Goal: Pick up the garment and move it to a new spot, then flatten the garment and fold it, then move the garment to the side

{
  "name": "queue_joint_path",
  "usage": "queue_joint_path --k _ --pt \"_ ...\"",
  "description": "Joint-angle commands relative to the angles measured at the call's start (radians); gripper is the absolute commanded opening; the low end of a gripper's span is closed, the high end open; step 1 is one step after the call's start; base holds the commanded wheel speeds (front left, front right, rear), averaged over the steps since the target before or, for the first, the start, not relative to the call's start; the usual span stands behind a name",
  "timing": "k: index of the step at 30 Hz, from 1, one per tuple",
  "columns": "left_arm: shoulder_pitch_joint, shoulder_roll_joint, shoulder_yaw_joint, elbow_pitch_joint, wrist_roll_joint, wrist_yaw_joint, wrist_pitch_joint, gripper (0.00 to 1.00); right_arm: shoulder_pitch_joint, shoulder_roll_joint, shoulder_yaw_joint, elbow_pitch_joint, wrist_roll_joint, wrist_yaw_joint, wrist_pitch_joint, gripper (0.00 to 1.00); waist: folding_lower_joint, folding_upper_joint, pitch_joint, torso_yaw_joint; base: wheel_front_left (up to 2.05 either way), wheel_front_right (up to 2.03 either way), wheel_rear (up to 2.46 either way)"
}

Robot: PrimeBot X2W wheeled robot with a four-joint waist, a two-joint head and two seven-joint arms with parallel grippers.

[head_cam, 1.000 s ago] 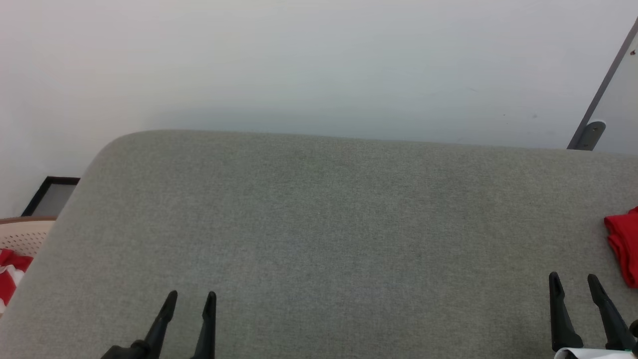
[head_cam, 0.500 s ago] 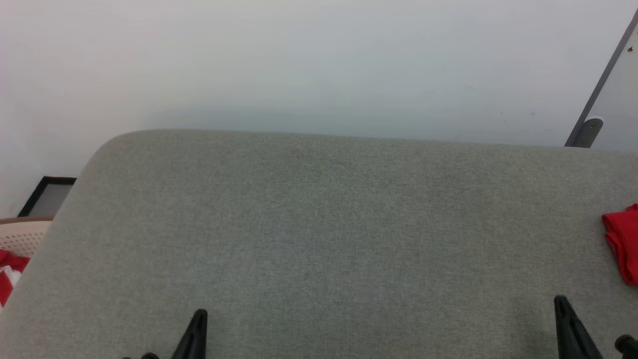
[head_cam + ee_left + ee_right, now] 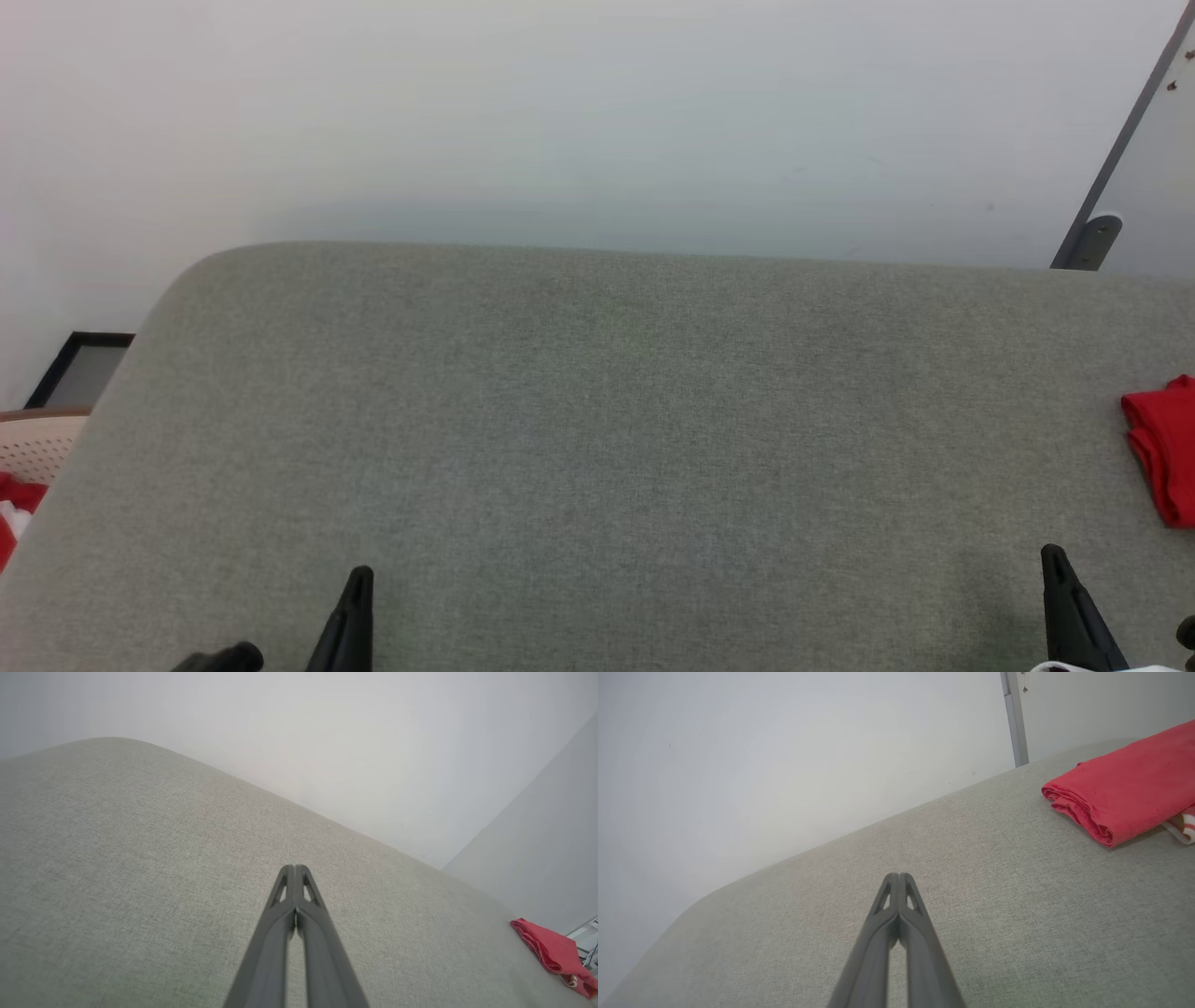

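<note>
Right wrist view: fold parked aside

Shows the bright red thin-fabric jersey (image 3: 1120, 798) folded at the right end of the grey woven cushion top (image 3: 971, 933). Finds right gripper (image 3: 899, 876) and left gripper (image 3: 295, 868) pinched closed, holding nothing, well apart from it. Probably finishing: keep both arms clear, avoid brushing the fold.

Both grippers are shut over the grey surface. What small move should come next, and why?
Probably open the left gripper and swing it toward the basket at the left, where red-and-white cloth lies. The folded garment already sits at the grey surface's right edge, and the right gripper is shut on nothing.
</note>
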Motion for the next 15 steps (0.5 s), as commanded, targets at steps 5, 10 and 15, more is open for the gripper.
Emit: queue_joint_path --k 5,10,15 --pt "-0.043 0.001 0.013 0.001 -0.102 0.000 0.022 0.00 -0.039 0.002 -0.010 -0.007 0.098 0.000 0.026 0.00 0.0000 0.0000 0.002 -0.004 0.00 0.00 0.00" --pt "-0.059 -0.002 0.019 0.011 -0.176 -0.001 0.040 0.00 -0.051 0.007 -0.012 -0.003 0.169 0.000 0.046 0.00 0.0000 0.0000 0.004 -0.007 0.00 0.00 0.00" --pt "-0.071 -0.004 0.024 0.016 -0.232 -0.001 0.054 0.00 -0.060 0.011 -0.015 0.000 0.224 0.000 0.062 0.00 0.0000 0.0000 0.005 -0.010 0.00 0.00 0.00"
